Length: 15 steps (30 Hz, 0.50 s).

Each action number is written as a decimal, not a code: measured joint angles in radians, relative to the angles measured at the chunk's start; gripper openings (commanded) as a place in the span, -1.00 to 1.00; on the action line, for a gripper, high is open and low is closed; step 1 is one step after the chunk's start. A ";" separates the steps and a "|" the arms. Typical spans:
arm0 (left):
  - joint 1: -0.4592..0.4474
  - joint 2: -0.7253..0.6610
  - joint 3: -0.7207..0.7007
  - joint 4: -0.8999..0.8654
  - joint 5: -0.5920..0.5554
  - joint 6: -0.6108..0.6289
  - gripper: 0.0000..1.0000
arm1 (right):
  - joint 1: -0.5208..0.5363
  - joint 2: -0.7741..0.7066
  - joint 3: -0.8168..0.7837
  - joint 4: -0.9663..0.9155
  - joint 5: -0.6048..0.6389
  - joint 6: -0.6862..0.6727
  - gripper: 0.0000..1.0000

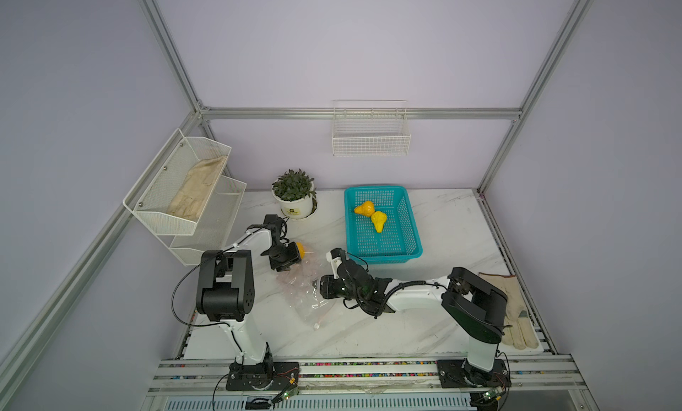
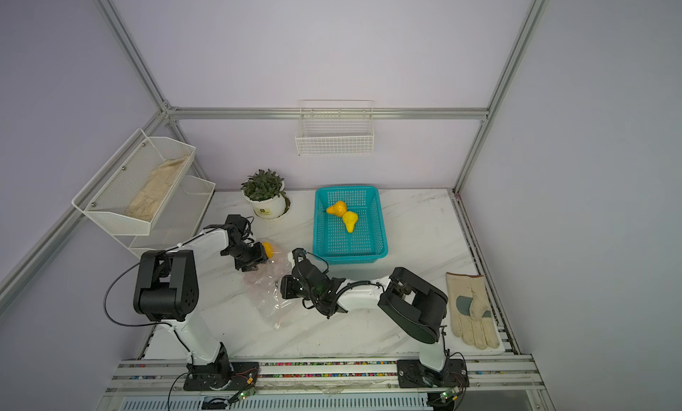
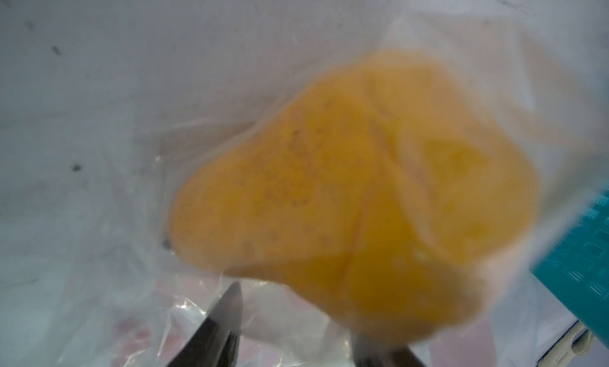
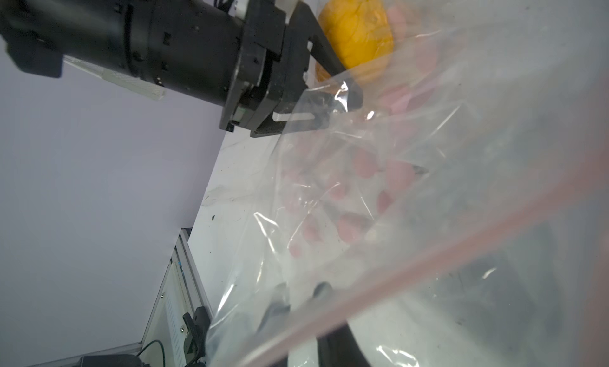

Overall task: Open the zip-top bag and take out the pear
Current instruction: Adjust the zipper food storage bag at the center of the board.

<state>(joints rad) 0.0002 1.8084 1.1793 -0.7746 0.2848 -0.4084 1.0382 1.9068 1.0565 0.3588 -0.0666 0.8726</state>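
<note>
Nearest the front rail, a work glove (image 1: pixel 513 309) lies flat at the right front corner of the white marbled table (image 1: pixel 435 328). A little further in, the zip-top bag (image 1: pixel 303 293) sprawls crumpled on the table between the two arms, with its small white slider (image 1: pixel 316 326) at the near end. The right gripper (image 1: pixel 316 283) sits at the bag's right edge. In the right wrist view the film and the pink zip strip (image 4: pixel 461 246) drape across its dark, blurred fingers — whether they pinch the plastic I cannot tell.

Beyond it, at the bag's far end, the left gripper (image 1: pixel 295 257) comes in from the left and has its two fingers part open beside the pear. From the left wrist the pear (image 3: pixel 346 190) fills the view with clear film lying over it.

Further back stands a teal basket (image 1: pixel 383 257) holding two other pears (image 1: pixel 364 208) (image 1: pixel 379 221) that touch each other — and left of it a potted plant (image 1: pixel 294 195). On the left wall a mesh shelf (image 1: pixel 162 184) carries a pale cloth (image 1: pixel 197 189). On the back wall hangs a wire basket (image 1: pixel 371 145).
</note>
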 measured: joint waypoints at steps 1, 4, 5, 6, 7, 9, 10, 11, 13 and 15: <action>-0.001 0.000 0.000 0.000 0.001 0.000 0.01 | -0.002 0.014 0.007 -0.003 -0.003 0.008 -0.68; -0.008 -0.002 -0.018 0.008 0.010 0.000 -0.02 | -0.008 0.069 0.030 -0.010 -0.005 0.039 -0.68; -0.012 -0.002 -0.026 0.010 0.014 -0.001 -0.04 | -0.010 0.090 0.034 -0.006 -0.002 0.049 -0.67; -0.018 -0.002 -0.034 0.011 0.018 -0.001 -0.05 | -0.011 0.111 0.038 0.000 0.003 0.060 -0.65; -0.024 -0.002 -0.041 0.011 0.022 -0.002 -0.07 | -0.011 0.129 0.040 0.010 0.010 0.067 -0.63; -0.040 -0.014 -0.056 0.019 0.036 -0.004 -0.13 | -0.011 0.172 0.039 0.047 0.037 0.074 -0.59; -0.047 -0.020 -0.063 0.023 0.047 -0.004 -0.16 | -0.011 0.190 0.038 0.074 0.050 0.072 -0.56; -0.055 -0.027 -0.072 0.026 0.061 -0.008 -0.18 | -0.011 0.211 0.035 0.122 0.062 0.065 -0.54; -0.067 -0.043 -0.085 0.028 0.097 -0.010 -0.18 | -0.011 0.235 0.025 0.208 0.086 0.040 -0.54; -0.071 -0.072 -0.095 0.027 0.139 -0.010 -0.10 | -0.011 0.247 -0.008 0.293 0.109 0.012 -0.55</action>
<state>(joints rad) -0.0708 1.7363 1.0847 -0.7479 0.4240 -0.4187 1.0275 2.1540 1.0485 0.6521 0.0422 0.8845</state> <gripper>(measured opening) 0.421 0.228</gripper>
